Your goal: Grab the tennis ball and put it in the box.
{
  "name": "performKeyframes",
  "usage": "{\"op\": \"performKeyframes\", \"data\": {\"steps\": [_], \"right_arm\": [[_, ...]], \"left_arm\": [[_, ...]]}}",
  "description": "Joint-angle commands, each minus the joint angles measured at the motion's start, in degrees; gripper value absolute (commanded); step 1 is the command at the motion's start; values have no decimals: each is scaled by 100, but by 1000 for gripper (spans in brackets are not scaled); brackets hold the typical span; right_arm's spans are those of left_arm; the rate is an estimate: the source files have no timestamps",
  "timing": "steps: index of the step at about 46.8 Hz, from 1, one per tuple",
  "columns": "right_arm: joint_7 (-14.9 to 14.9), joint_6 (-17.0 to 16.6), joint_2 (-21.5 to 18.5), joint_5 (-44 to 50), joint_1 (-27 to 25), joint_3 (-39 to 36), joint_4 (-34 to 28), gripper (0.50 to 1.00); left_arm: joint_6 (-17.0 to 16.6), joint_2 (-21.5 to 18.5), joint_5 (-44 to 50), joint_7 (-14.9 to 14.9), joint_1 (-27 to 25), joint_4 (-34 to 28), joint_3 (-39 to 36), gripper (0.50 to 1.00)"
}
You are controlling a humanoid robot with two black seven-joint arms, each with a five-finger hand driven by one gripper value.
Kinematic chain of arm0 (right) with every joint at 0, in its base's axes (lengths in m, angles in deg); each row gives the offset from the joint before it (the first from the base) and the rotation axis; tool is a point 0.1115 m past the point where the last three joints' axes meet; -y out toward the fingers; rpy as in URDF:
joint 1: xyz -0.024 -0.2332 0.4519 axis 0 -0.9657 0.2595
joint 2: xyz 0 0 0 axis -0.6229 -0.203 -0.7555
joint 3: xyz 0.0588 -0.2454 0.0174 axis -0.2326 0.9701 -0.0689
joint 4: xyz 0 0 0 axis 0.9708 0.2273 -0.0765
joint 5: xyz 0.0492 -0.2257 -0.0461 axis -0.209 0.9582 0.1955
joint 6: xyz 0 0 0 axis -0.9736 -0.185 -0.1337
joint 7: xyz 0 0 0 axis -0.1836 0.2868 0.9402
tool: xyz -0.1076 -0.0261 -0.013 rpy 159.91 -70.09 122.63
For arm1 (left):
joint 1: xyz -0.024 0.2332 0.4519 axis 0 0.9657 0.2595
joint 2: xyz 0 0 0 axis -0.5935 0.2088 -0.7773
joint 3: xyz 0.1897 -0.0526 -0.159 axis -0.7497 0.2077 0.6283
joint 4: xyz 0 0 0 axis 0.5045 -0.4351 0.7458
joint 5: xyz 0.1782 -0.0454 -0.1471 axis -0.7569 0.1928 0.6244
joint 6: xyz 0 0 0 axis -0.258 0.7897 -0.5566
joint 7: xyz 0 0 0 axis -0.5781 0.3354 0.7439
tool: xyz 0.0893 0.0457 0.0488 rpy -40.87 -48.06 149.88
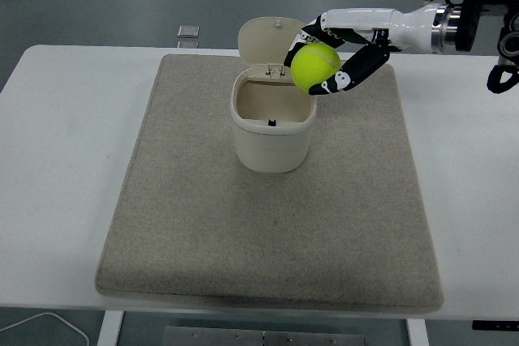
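A yellow-green tennis ball (315,68) is held in my right hand (331,58), whose fingers are curled around it. The hand holds the ball in the air just above the right rim of the cream box (273,125), a small bin that stands open on the mat with its hinged lid (275,44) tipped up at the back. The front rim of the box shows a small dark catch. My right arm comes in from the upper right. My left arm is out of view.
A grey-beige mat (276,224) covers most of the white table (57,160). A small flat grey object (188,32) lies at the table's far edge, behind the mat.
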Motion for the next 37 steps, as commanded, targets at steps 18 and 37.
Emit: {"op": "performKeyframes", "data": {"steps": [18, 37], "right_arm": [[53, 0, -237, -305, -143, -213, 52, 500], [0, 228, -527, -279, -284, -204, -9, 500]], "left_arm": [[0, 0, 0, 0, 0, 0, 0, 996], [0, 0, 0, 0, 0, 0, 0, 996]]}}
